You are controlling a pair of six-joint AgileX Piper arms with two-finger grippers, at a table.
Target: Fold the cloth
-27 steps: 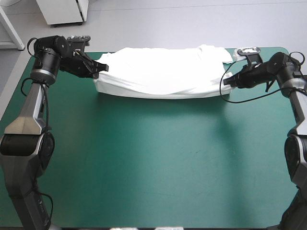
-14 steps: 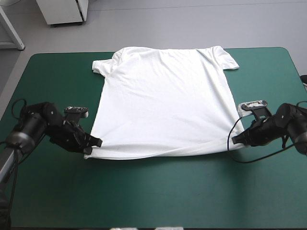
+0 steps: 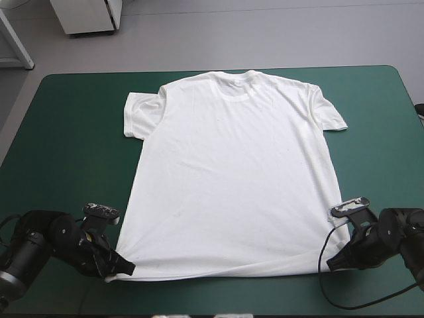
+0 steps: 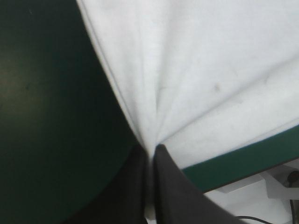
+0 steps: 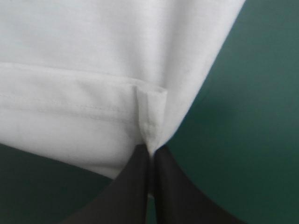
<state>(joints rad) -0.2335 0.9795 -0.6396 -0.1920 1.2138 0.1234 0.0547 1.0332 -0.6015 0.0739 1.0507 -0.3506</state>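
T-shirt [image 3: 232,179] spread flat on the table [image 3: 66,165], hem at its near edge. Hem corners pinched tight by left gripper [image 3: 122,270] and right gripper [image 3: 333,263]. May slip free or wrinkle under uneven pulling.

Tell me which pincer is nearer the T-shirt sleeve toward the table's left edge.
Left. The left pincer grips the T-shirt hem corner nearest that sleeve; the right pincer grips the opposite hem corner.

The T-shirt [image 3: 232,179] is plain white, with a few faint grey specks. The counter [image 3: 59,172] wears a plain teal-green cover. The left pincer [image 3: 123,271] and right pincer [image 3: 330,264] are black.
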